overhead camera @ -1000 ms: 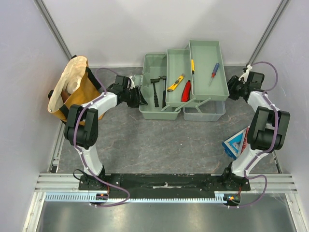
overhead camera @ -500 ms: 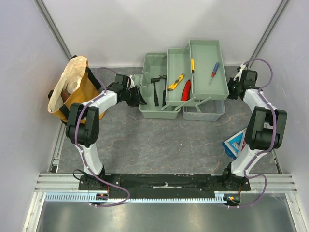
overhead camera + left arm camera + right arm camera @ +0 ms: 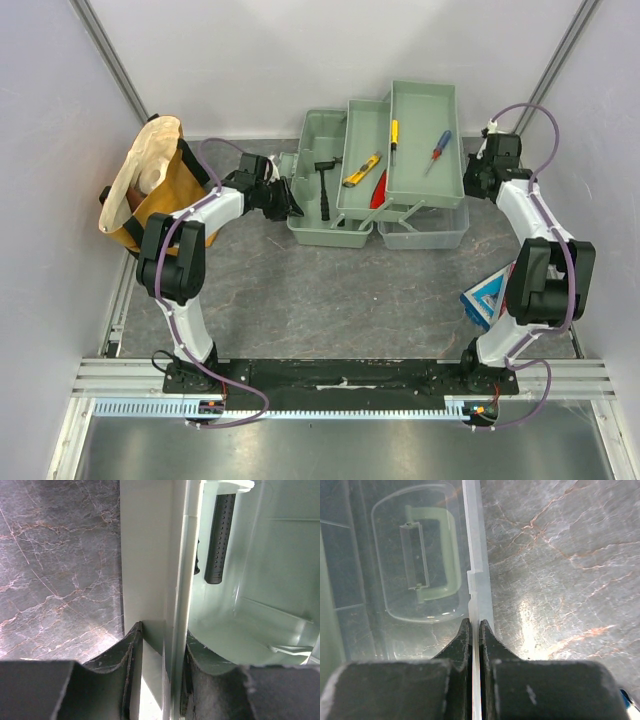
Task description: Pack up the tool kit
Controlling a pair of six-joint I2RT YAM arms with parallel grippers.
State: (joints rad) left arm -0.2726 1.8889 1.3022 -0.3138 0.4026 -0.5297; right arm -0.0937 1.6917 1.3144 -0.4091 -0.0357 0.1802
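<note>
At the far right of the counter (image 3: 300, 300), my right claw (image 3: 474, 630) — clamped on the clear lid's (image 3: 415, 565) rim — has swung it inward, while my left claw (image 3: 160, 645) pins the toolbox (image 3: 325, 205) wall — closing begins.

A lab test cell; plain white panel walls (image 3: 300, 60) with aluminium corner struts (image 3: 112, 62) stand around the dark marble-patterned tabletop (image 3: 330, 300); a slotted metal rail (image 3: 330, 378) runs along its near edge.
</note>
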